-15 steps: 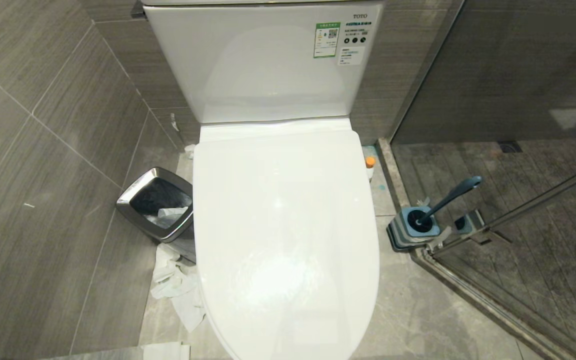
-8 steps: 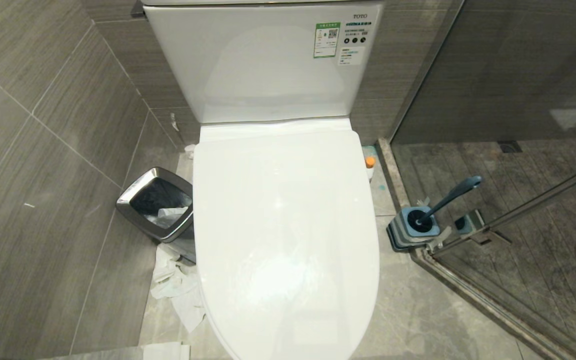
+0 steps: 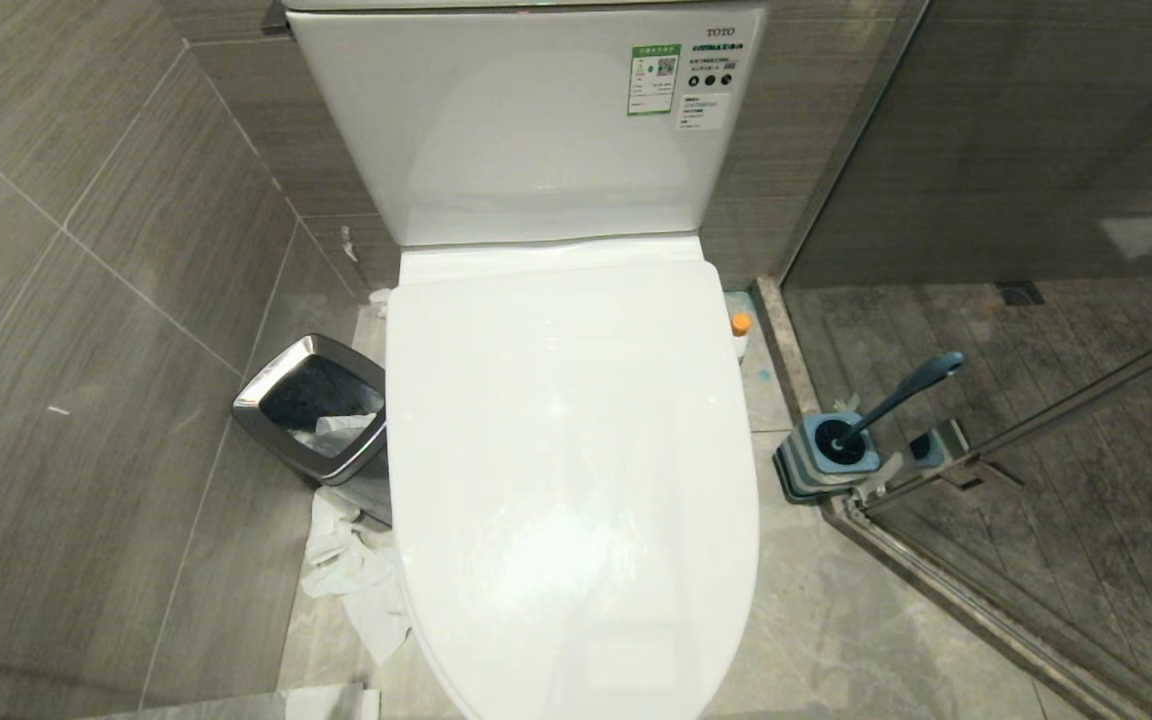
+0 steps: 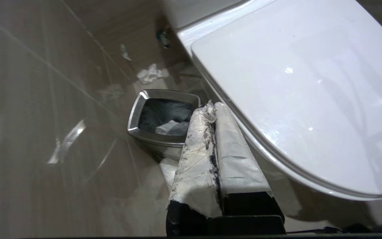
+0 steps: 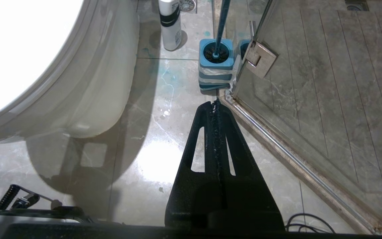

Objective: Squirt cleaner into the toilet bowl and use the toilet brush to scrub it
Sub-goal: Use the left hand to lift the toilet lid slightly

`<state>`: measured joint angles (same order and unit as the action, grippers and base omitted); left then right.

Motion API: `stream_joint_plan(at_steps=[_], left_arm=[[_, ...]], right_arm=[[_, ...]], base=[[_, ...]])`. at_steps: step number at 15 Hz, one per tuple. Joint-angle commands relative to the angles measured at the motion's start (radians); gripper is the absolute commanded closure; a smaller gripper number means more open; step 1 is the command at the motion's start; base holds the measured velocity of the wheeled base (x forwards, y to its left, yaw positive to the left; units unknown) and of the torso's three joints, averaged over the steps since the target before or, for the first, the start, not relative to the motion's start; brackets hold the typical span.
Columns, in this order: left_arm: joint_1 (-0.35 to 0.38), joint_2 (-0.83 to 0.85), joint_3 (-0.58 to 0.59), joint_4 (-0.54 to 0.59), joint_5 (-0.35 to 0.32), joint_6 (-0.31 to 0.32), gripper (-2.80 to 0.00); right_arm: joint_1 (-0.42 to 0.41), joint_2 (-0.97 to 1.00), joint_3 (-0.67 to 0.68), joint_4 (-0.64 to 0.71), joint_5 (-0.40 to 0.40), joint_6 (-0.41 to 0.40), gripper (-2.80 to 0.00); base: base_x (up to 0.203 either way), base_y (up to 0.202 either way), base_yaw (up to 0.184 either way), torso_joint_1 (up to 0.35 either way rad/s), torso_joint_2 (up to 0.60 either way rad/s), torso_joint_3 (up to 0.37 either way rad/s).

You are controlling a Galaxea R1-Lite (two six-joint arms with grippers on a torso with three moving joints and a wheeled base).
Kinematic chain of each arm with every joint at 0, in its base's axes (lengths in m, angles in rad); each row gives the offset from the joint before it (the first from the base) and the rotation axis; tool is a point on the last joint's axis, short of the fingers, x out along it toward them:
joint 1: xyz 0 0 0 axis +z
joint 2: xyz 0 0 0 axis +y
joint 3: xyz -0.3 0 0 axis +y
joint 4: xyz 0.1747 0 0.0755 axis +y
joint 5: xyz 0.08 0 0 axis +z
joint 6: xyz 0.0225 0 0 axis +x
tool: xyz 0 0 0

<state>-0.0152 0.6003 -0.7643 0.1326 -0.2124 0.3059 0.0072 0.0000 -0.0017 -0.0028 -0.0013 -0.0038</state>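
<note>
head view: toilet lid (image 3: 566, 450) down over the bowl, neither arm showing; left wrist: left gripper (image 4: 213, 108) pressed together, empty, beside the lid's edge, waste bin (image 4: 162, 116) just beyond; right wrist: right gripper (image 5: 215, 104) closed, empty, toilet brush (image 5: 217, 49) just ahead, cleaner (image 5: 170, 23) farther off

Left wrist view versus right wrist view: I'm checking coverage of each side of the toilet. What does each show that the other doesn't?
Only the left wrist view shows the waste bin, crumpled paper on the floor and the shut left gripper. Only the right wrist view shows the cleaner, the toilet brush in its base, the glass door hinge and the shut right gripper. Both show the toilet's closed lid.
</note>
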Motion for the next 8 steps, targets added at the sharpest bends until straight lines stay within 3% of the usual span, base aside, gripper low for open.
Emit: stream_joint_plan(at_steps=[1, 5, 6, 8], left_arm=[[-0.019, 0.283, -0.12, 0.0, -0.023, -0.01, 0.0], [-0.024, 0.644, -0.34, -0.04, -0.05, -0.053, 0.0], [-0.017, 0.73, -0.407, -0.055, -0.053, -0.101, 0.0], [-0.007, 0.884, -0.525, -0.092, -0.07, -0.285, 0.0]], right_arm=[[0.0, 0.0, 0.0, 0.0, 0.0, -0.001, 0.0], [0.0, 0.0, 0.0, 0.0, 0.0, -0.001, 0.0], [0.0, 0.0, 0.0, 0.0, 0.0, -0.001, 0.0], [0.0, 0.0, 0.0, 0.0, 0.0, -0.001, 0.0]], base=[[0.0, 0.0, 0.0, 0.0, 0.0, 0.0], [0.0, 0.0, 0.0, 0.0, 0.0, 0.0], [0.0, 0.0, 0.0, 0.0, 0.0, 0.0], [0.0, 0.0, 0.0, 0.0, 0.0, 0.0]])
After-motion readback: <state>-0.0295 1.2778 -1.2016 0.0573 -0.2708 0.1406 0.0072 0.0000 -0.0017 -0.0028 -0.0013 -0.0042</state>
